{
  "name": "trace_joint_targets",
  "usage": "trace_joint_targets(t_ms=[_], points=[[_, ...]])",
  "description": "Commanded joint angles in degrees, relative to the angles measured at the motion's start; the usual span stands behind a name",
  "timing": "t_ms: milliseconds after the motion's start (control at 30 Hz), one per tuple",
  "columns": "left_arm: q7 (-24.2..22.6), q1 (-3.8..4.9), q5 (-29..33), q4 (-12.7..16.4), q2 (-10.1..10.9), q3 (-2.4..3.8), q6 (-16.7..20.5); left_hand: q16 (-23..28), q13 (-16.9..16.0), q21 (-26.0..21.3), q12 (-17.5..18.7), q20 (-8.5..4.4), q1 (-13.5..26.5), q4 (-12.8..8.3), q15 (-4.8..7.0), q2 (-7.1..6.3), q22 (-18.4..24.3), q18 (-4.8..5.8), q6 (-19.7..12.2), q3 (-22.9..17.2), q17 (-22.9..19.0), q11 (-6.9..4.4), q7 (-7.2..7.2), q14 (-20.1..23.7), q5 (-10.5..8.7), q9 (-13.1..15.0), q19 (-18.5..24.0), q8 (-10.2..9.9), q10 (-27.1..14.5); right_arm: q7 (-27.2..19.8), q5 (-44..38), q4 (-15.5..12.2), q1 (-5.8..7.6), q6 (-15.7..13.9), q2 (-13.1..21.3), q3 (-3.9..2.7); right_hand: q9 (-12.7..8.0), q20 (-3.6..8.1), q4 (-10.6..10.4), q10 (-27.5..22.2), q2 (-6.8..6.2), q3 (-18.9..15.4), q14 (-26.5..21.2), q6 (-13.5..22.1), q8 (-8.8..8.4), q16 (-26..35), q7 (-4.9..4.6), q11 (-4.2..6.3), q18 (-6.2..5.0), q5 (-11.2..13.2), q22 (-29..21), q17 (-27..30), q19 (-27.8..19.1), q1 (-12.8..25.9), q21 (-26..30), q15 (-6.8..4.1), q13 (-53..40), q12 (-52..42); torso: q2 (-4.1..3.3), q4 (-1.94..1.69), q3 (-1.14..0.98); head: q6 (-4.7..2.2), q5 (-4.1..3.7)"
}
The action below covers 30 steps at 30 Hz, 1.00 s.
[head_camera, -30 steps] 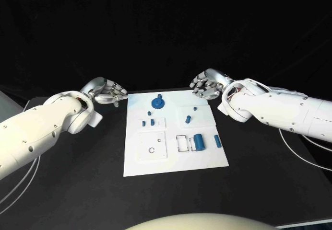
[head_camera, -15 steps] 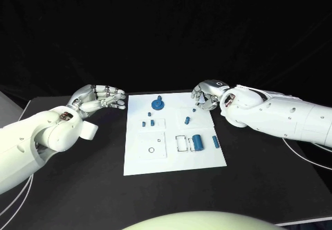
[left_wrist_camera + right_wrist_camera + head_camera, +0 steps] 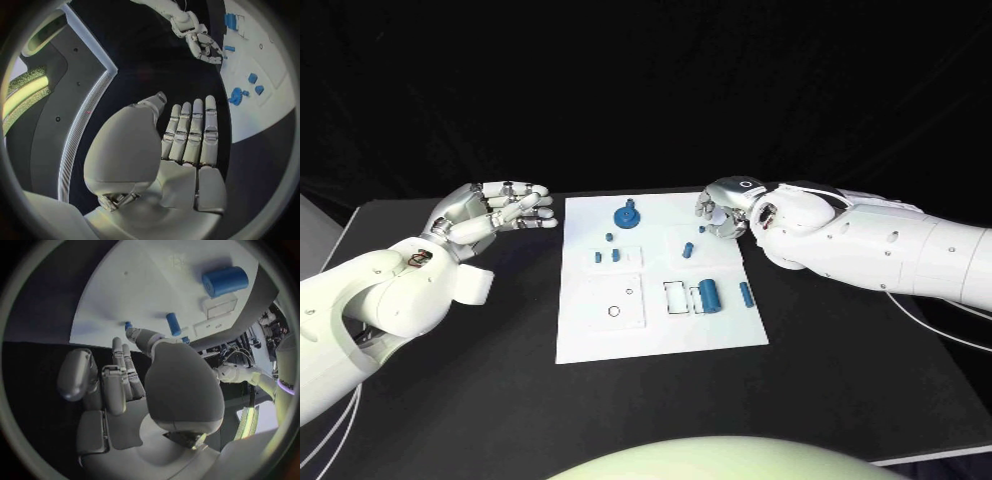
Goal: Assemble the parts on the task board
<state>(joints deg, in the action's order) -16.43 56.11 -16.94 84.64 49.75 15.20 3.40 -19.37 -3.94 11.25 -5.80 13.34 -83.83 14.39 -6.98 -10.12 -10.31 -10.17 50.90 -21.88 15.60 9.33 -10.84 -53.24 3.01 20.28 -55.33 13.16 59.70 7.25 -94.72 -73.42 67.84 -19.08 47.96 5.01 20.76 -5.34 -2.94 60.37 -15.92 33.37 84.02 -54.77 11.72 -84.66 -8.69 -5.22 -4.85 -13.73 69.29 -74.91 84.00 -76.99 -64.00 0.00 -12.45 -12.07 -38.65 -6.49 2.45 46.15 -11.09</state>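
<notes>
The white task board (image 3: 596,340) lies mid-table with blue parts on it: a round knob (image 3: 629,215), small pegs (image 3: 600,257), a thick cylinder (image 3: 714,295) and a thin one (image 3: 746,292). My left hand (image 3: 495,210) hovers off the board's far left corner, fingers straight and together (image 3: 187,135), holding nothing. My right hand (image 3: 721,212) hangs low over the far right corner, also holding nothing. In the right wrist view its thumb tip (image 3: 139,335) is close to a small blue peg (image 3: 127,325); whether they touch I cannot tell. The thick cylinder (image 3: 225,280) lies beyond.
Black table (image 3: 473,400) surrounds the board on all sides. White recessed blocks (image 3: 615,300) and a small frame (image 3: 678,298) are on the board. The left wrist view also catches the right hand (image 3: 203,42) and the knob (image 3: 236,95).
My right hand has come down and nearer, onto the board's far right corner. My left hand has risen and its fingers are about as open as before.
</notes>
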Motion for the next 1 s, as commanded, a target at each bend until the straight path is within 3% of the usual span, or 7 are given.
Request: trace_joint_targets(t_ms=[33, 267, 600, 767, 800, 867, 1000], points=[[-1.71, -0.15, 1.82, 0.32, 0.11, 0.1, -0.38, 0.53, 0.07, -0.33, 0.49, 0.07, -0.73, -0.06, -0.28, -0.01, 0.23, -0.41, 0.12, 0.5, -0.05, -0.14, -0.44, -0.34, -0.13, -0.16, -0.69, -0.36, 0.37, 0.61, -1.66, -0.18, -0.27, 2.62, -0.24, 0.04, -0.01, -0.23, -0.02, -0.08, -0.02, -0.14, 3.72, -0.24, -0.2, 0.24, -0.24, -0.16, -0.59, -0.44, -0.1, -5.96, -0.25, -0.36, 0.36, 0.33, 0.25, 0.42, -0.15, 0.1, -0.12, -0.27, 0.34], [-1.67, -0.3, 1.97, 0.57, 0.22, 0.14, -0.03, 1.14, 0.07, -0.63, 0.83, 0.05, -0.86, -0.04, -0.37, 0.0, 0.55, -0.39, 0.1, 0.66, -0.08, -0.01, -0.74, -0.32, -0.13, -0.28, -1.09, -0.46, 0.26, 1.11, -1.93, 0.45, -1.1, 2.88, -0.92, 0.11, -0.05, -0.2, -0.26, -0.33, 0.19, 0.1, 3.73, -0.76, -0.3, 0.33, -0.15, -0.19, -0.64, -0.9, -0.37, -5.79, -0.11, -0.44, 0.69, 0.27, 1.78, 1.85, -0.16, -0.05, -0.08, -0.32, 0.15], [-1.51, -0.44, 2.0, 0.54, 0.39, 0.15, 0.31, 1.62, 0.07, -0.86, 1.08, 0.05, -0.94, -0.02, -0.45, 0.02, 0.79, -0.37, 0.08, 0.79, -0.1, 0.1, -0.92, -0.27, -0.13, -0.38, -1.36, -0.55, 0.16, 1.17, -2.0, 0.88, -1.74, 1.59, -1.73, 0.13, 0.0, -0.11, -0.59, 0.79, 0.74, 0.47, 3.71, -1.59, -0.19, 0.47, 0.02, -0.06, -0.7, -1.14, -0.66, -5.55, -0.03, -0.48, 1.06, 0.19, 3.0, 2.59, -0.14, 0.05, -0.07, -0.31, 0.43], [-1.35, -0.49, 2.0, 0.46, 0.41, 0.15, 0.48, 1.78, 0.06, -0.94, 1.15, 0.05, -1.01, -0.01, -0.47, 0.12, 0.88, -0.37, 0.14, 0.79, -0.1, 0.12, -0.97, -0.28, -0.13, -0.41, -1.45, -0.55, 0.16, 0.99, -1.72, 0.81, -1.86, -0.01, -1.98, 0.13, 0.39, 0.06, -0.82, 3.49, 1.95, 1.22, 3.76, -3.36, 0.5, 0.46, 0.39, 0.34, -0.71, -1.34, -0.71, -5.53, 0.15, -0.78, 1.15, -0.09, 4.09, 2.86, -0.13, 0.16, -0.04, -0.23, 0.51], [-1.33, -0.5, 2.0, 0.45, 0.41, 0.15, 0.49, 1.87, 0.07, -0.99, 1.21, 0.05, -1.07, -0.03, -0.49, 0.15, 0.93, -0.36, 0.15, 0.79, -0.1, 0.15, -1.0, -0.29, -0.13, -0.42, -1.5, -0.56, 0.12, 1.01, -1.69, 0.81, -1.87, -0.18, -1.99, 0.13, 0.53, 0.14, -0.81, 4.19, 2.33, 1.41, 3.75, -3.88, 0.76, 0.49, 0.54, 0.5, -0.71, -1.17, -0.68, -5.48, 0.19, -0.91, 1.12, -0.22, 4.27, 2.91, -0.13, 0.17, -0.02, -0.24, 0.5], [-1.26, -0.52, 2.0, 0.43, 0.4, 0.15, 0.52, 1.99, 0.08, -1.07, 1.31, 0.06, -1.16, -0.07, -0.5, 0.15, 1.01, -0.36, 0.13, 0.81, -0.09, 0.19, -1.04, -0.32, -0.13, -0.46, -1.57, -0.59, 0.03, 1.12, -1.58, 0.84, -1.9, -0.66, -2.04, 0.13, 0.77, 0.44, -0.67, 5.64, 3.31, 2.9, 3.79, -4.65, 1.07, 0.46, 0.84, 0.86, -0.7, 3.49, -0.71, -5.51, 0.28, -1.52, 1.2, -0.57, 5.0, 3.59, -0.14, 0.18, 0.02, -0.23, 0.46], [-1.12, -0.54, 2.0, 0.41, 0.38, 0.15, 0.55, 2.08, 0.08, -1.12, 1.37, 0.06, -1.23, -0.09, -0.51, 0.18, 1.07, -0.36, 0.12, 0.81, -0.08, 0.21, -1.07, -0.35, -0.13, -0.48, -1.63, -0.61, -0.02, 1.67, -1.45, 0.98, -1.96, -1.37, -2.23, 0.13, 1.34, 0.7, -0.57, 7.61, 4.46, 4.15, 3.84, -6.02, 1.89, 0.39, 1.22, 1.28, -0.65, 4.23, -0.53, -5.62, 0.42, -1.6, 1.05, -0.85, 5.51, 4.09, -0.19, 0.16, 0.04, -0.18, 0.41]])
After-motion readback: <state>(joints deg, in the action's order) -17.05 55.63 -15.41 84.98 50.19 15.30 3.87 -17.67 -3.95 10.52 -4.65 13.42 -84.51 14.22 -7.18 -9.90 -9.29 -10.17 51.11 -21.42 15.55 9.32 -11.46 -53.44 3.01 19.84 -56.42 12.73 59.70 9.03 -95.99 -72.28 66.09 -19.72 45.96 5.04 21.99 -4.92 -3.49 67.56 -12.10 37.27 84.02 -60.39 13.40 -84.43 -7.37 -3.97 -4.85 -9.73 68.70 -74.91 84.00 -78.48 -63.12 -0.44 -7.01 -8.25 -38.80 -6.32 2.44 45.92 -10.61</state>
